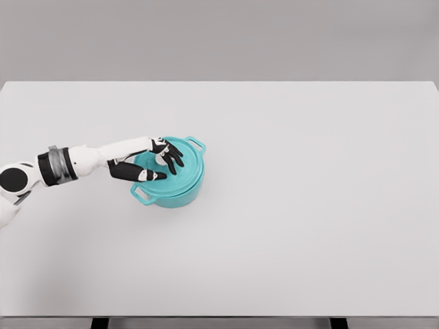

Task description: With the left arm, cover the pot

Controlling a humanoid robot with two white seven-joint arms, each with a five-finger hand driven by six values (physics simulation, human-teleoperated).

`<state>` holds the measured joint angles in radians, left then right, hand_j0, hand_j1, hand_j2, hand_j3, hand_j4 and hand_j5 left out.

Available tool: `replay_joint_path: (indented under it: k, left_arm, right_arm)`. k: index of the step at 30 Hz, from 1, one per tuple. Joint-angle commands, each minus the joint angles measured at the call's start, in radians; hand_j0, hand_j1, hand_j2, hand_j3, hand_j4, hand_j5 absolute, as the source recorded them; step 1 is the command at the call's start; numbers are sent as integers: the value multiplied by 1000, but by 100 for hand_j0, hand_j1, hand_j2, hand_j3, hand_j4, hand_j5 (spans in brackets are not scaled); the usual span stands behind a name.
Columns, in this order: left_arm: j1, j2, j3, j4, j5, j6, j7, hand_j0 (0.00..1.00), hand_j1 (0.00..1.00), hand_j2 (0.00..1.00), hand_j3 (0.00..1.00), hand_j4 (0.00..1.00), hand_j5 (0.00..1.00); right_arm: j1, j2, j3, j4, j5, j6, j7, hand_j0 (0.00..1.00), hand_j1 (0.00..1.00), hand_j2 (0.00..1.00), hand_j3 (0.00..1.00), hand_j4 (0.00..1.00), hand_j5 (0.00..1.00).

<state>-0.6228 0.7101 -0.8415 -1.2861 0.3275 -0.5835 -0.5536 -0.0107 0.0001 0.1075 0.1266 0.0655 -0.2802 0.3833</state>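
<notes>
Pot [171, 192] sitting on table [309, 205], teal, round, two loop handles: one toward far right of pot, one toward near left. Lid [188, 159] on top of pot, same teal, appears seated flat with rim lined up all round, no gap visible. Left hand [152, 164] lying over lid, arm reaching in from pot's left, forearm roughly level and pointing at pot centre. Fingers [174, 157] draped down over middle of lid, around pale knob [160, 160] just visible under them; thumb [152, 175] stretched along near side of lid toward near-left handle. Grasp unclear: fingers curled about knob, looks closed on it, but cannot rule out loosened contact. Right hand nowhere in view.

Key relation: lid directly under fingers, knob beneath palm, so no sideways offset between hand and pot. Line through pot handles runs diagonal, near left to far right, crossing forearm direction at an angle; irrelevant for round lid, no rotation needed. Left hand only one near pot.

Judged stage: covering looks done or nearly so. Next likely release and straight-up lift. Risk: dragging lid sideways off rim if fingers catch knob while leaving.
</notes>
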Motion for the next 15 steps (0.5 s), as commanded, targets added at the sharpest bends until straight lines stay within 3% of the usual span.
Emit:
replay_joint_path:
  k: [1, 15]
  left_arm:
    - [0, 0, -1, 5, -31, -3, -8, 68, 68, 68, 68, 68, 68]
    - [-12, -6, 4, 5, -21, -3, -11, 70, 70, 70, 70, 70, 70]
  right_arm:
    - [0, 0, 0, -1, 0, 0, 0, 100, 100, 100, 100, 100, 100]
    - [0, 0, 0, 1, 0, 0, 0, 100, 100, 100, 100, 100, 100]
